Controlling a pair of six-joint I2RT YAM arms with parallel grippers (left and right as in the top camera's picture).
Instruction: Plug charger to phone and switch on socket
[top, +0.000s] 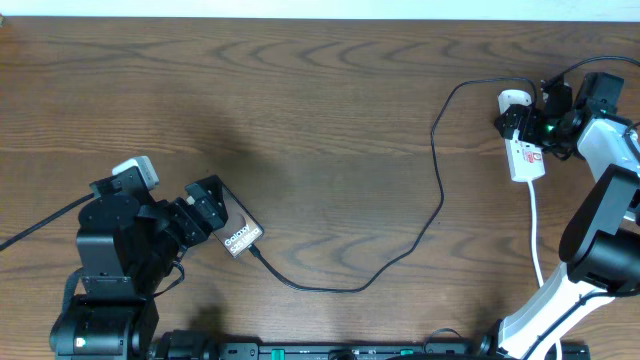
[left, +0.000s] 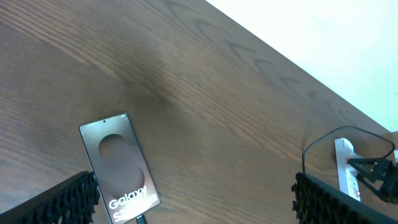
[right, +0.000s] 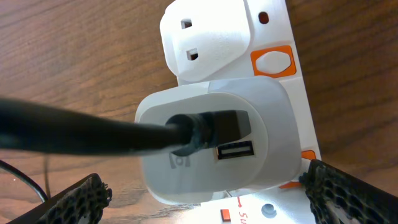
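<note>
The phone (top: 240, 237) lies flat on the table at the lower left, its "Galaxy" screen up; it also shows in the left wrist view (left: 118, 165). The black charger cable (top: 440, 190) runs from the phone's lower edge, where its connector tip (left: 143, 219) meets the phone, across to a white adapter (right: 211, 143) plugged into the white socket strip (top: 525, 158). My left gripper (left: 196, 205) is open, its fingers high above the table. My right gripper (right: 211, 208) is open, its fingers either side of the adapter, right above the strip (right: 273, 31).
An orange switch (right: 273, 62) sits beside the strip's free outlet. A thicker white cord (top: 536, 235) runs from the strip toward the front edge. The right arm's base stands at the lower right, the left arm's base at the lower left.
</note>
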